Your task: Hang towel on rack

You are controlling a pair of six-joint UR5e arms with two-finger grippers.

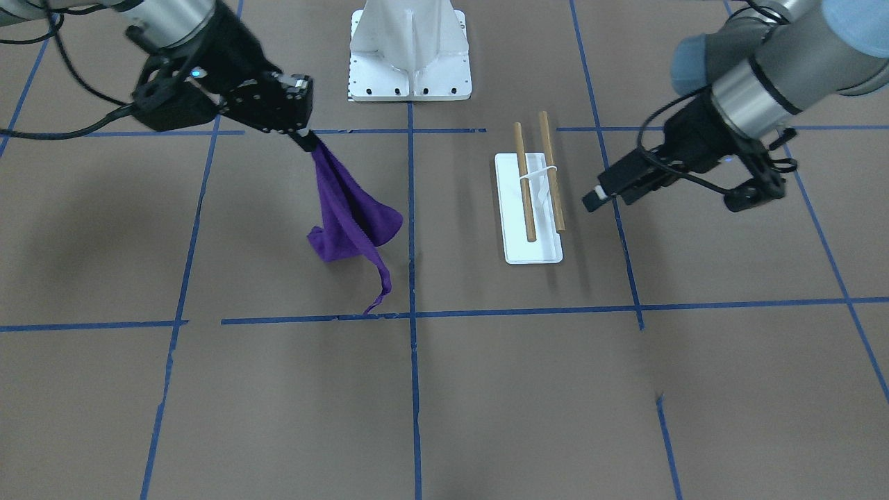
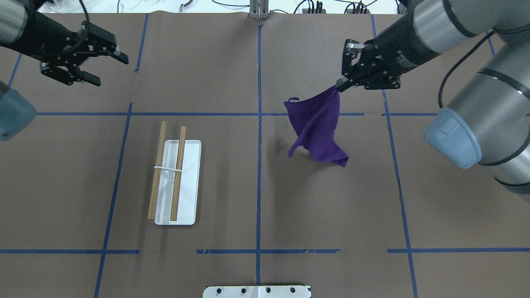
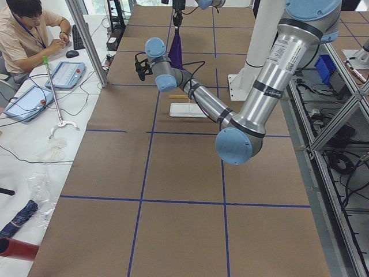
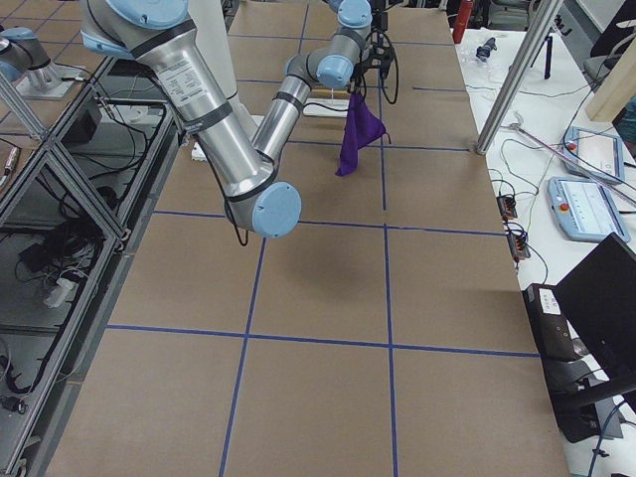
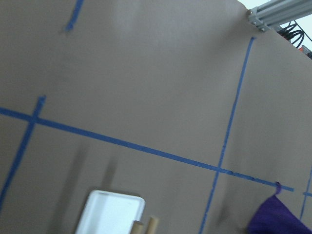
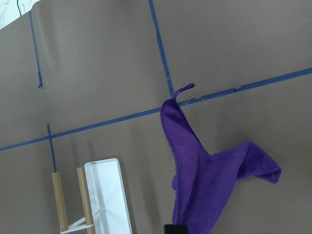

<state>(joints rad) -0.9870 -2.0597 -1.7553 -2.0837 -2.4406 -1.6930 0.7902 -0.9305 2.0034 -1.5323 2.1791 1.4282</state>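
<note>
The right gripper (image 2: 340,84) was pinched shut on one corner of the towel (image 2: 319,132), which hung limp from it, trailing toward 7 o'clock in the overhead view. The rack (image 2: 189,182) lay well apart, at about 8 o'clock of the towel. The left gripper (image 2: 111,71) hovered at 11 o'clock of the rack, jaws apart and empty. The cloth looked light and floppy and would likely bunch. A second hold near the loop (image 2: 293,99) corner would probably spread it for draping.

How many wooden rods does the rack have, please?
2. In the overhead view, one rod overhangs the left edge of the rack; the other lies above its white base.
</note>
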